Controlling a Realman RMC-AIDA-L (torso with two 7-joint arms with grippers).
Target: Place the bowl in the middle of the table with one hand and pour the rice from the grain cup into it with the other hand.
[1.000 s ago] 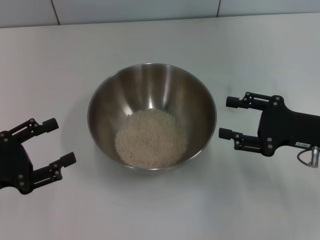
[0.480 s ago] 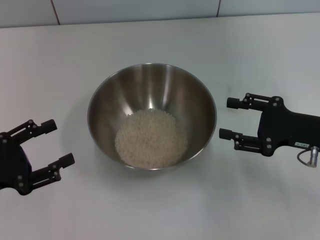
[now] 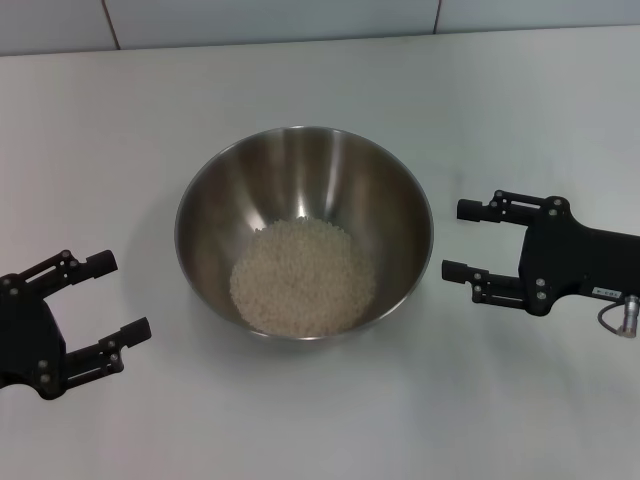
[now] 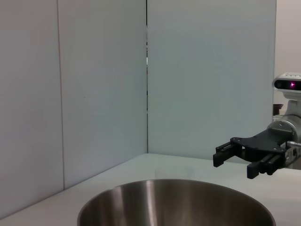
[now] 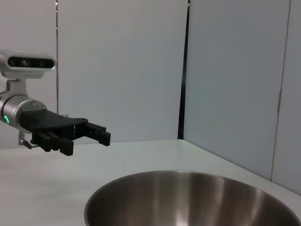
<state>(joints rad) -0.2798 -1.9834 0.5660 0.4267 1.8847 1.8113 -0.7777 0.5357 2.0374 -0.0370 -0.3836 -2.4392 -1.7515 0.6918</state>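
The large steel bowl [image 3: 304, 232] stands in the middle of the white table [image 3: 320, 90], with a heap of pale rice [image 3: 303, 277] in its bottom. The bowl's rim also shows in the left wrist view [image 4: 178, 205] and in the right wrist view [image 5: 193, 197]. My left gripper [image 3: 115, 295] is open and empty, left of the bowl, near the table's front. My right gripper [image 3: 457, 240] is open and empty, just right of the bowl's rim and apart from it. The grain cup is out of view.
Grey wall panels [image 3: 270, 20] run along the table's far edge. The left wrist view shows the right gripper [image 4: 235, 155] beyond the bowl; the right wrist view shows the left gripper [image 5: 89, 136] beyond it.
My left gripper has drawn back slightly toward the front left. My right gripper has shifted a little to the right and down, away from the bowl. The bowl and rice have not moved.
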